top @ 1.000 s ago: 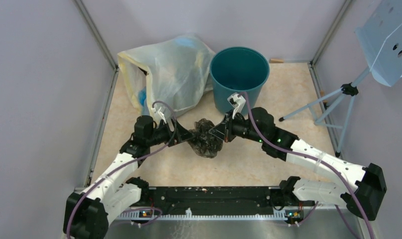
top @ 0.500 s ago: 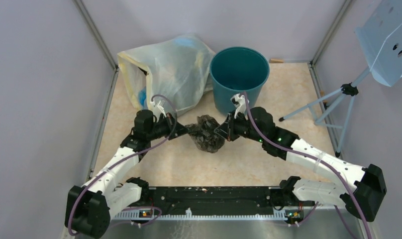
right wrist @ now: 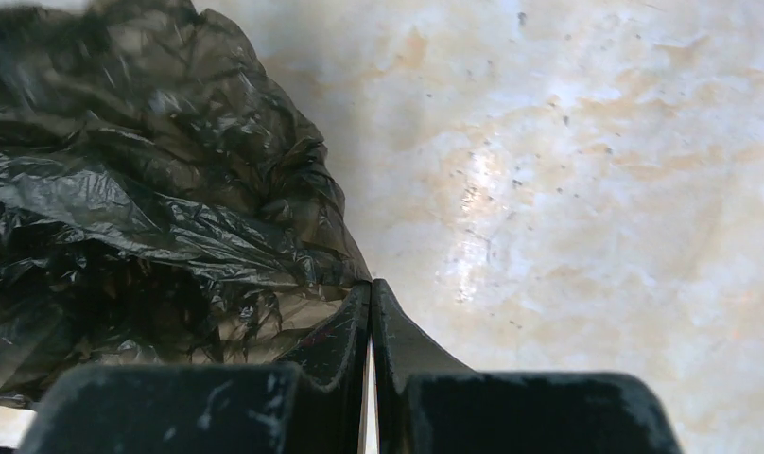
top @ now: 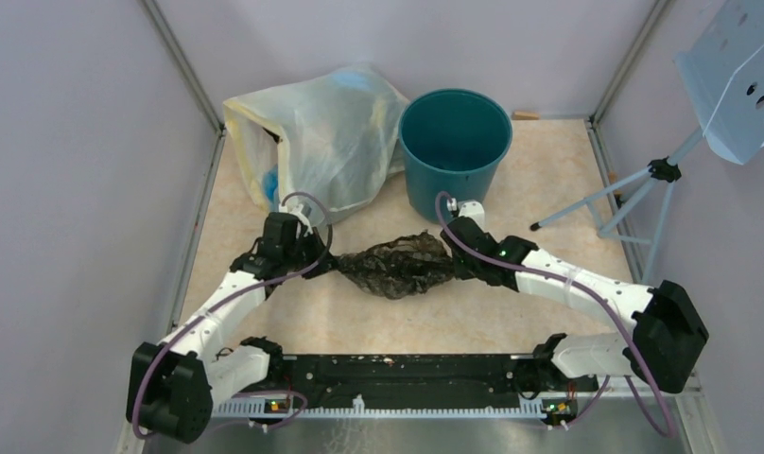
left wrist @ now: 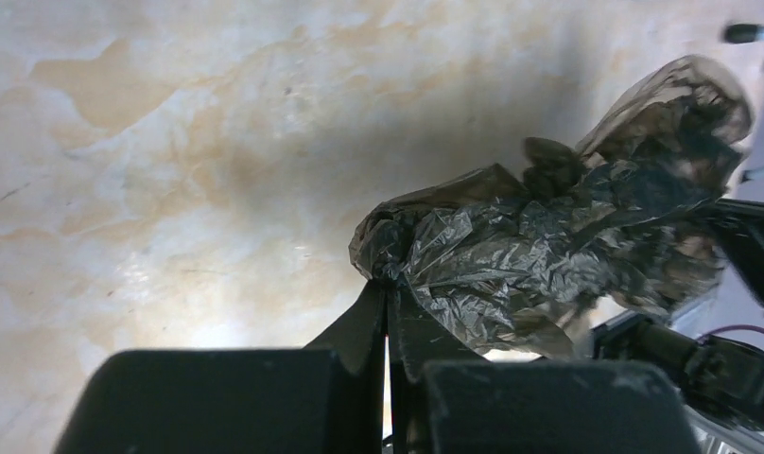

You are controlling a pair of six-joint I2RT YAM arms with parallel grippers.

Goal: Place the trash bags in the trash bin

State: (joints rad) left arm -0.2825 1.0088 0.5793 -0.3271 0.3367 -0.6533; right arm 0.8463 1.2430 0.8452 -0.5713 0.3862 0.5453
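Over the bench [top: 492, 317], the left gripper [left wrist: 388, 284] is pinched tight on one end of the black trash bag [top: 397, 268]. The right gripper [right wrist: 371, 288] is clamped on the opposite end. The crumpled plastic is stretched between them, probably to spread it for lifting. Just beyond stands the teal bin [top: 449, 189], mouth open, with nothing in it, and a large pale bag [top: 321, 142] sits beside it.

Both arms stretch low and inward; left gripper [top: 333, 265] and right gripper [top: 454, 258] face each other, each pinched closed on the bag [top: 397, 269].
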